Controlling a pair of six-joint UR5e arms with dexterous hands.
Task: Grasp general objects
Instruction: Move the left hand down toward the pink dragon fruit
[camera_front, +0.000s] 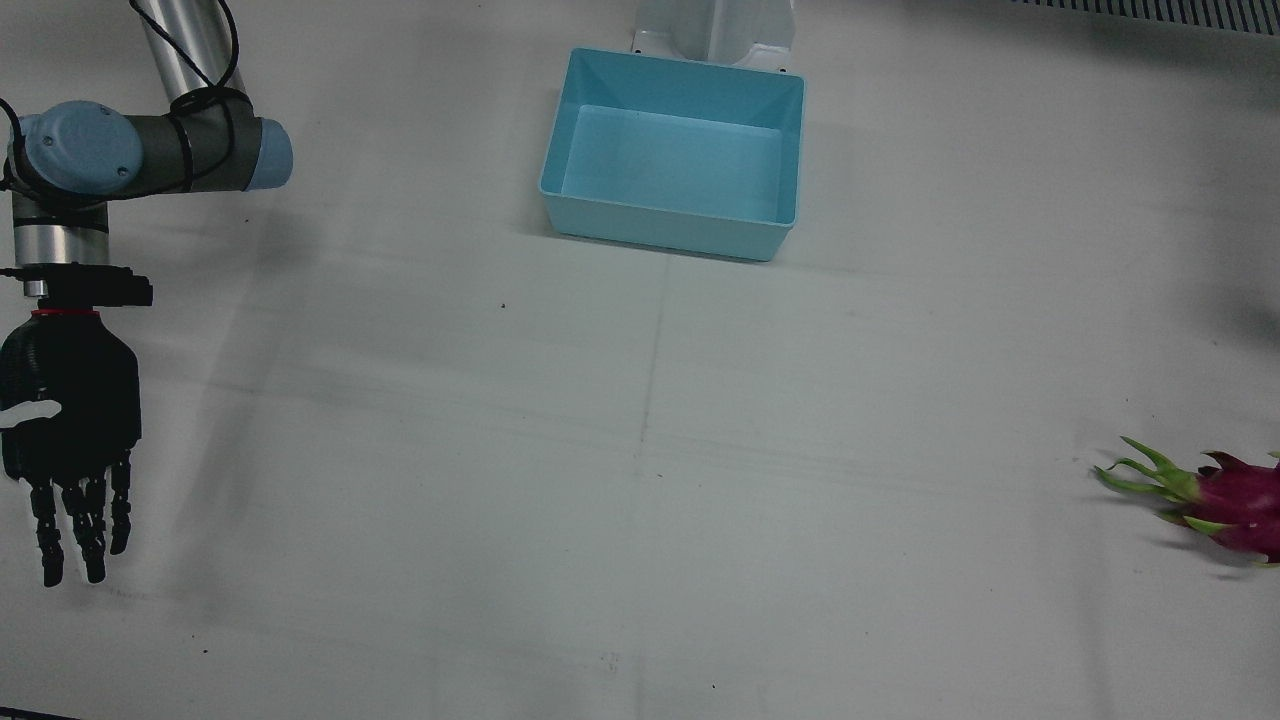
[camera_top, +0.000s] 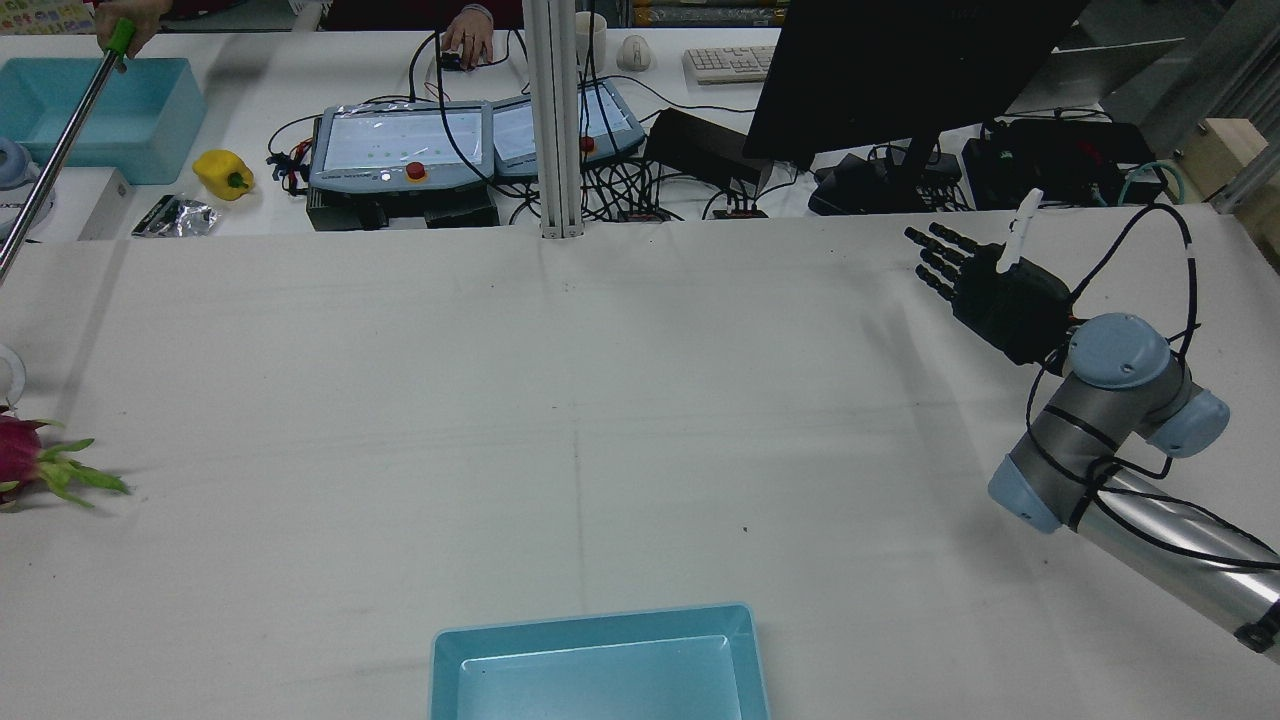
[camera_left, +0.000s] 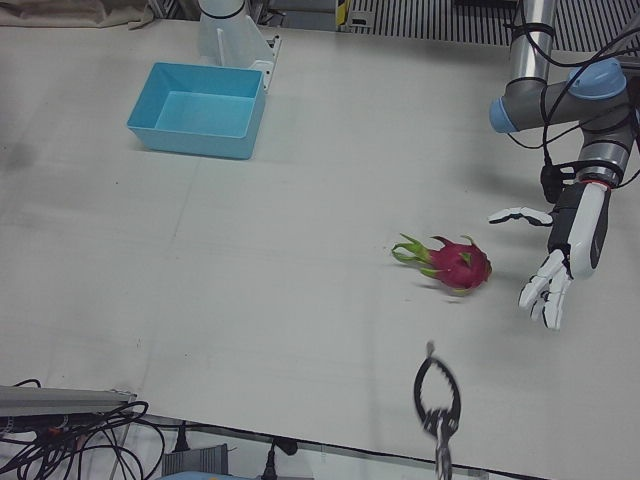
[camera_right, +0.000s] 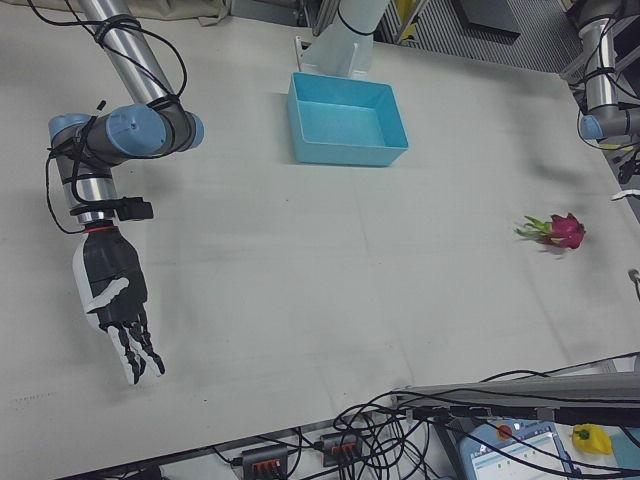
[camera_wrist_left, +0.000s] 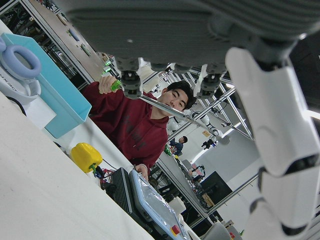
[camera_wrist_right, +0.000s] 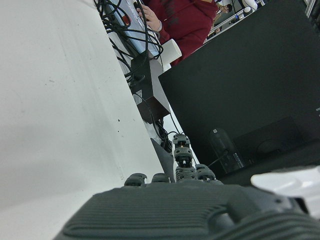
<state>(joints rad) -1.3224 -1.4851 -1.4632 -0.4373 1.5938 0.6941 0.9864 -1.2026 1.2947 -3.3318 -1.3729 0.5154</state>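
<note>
The dragon fruit (camera_left: 456, 264) lies on its side on the white table (camera_front: 640, 480), far out on the robot's left half and close to that side edge — in the front view it is cut by the right border, leafy tips pointing toward the middle of the table. Just beside it, on its outer side, the left hand (camera_left: 562, 250) hangs above the cloth with fingers spread and pointing down, holding nothing and not touching the fruit. Between fruit and operators' edge a grabber tool (camera_left: 437, 400) with a ring-shaped claw reaches in over the table, near the fruit but apart from it. The right hand (camera_front: 68, 425) is well away over the opposite half, near that side's edge, fingers extended and apart, empty. Between the two hands the cloth is bare — a wide open stretch. The blue bin (camera_front: 676, 152) sits at the robot's side of the table by the pedestal, mid-width, nothing visible inside. Beyond the operators' edge stand control pendants (camera_top: 405, 140), cables, a monitor (camera_top: 900, 70), a yellow pepper (camera_top: 222, 172) and a person's hand (camera_top: 468, 42).
</note>
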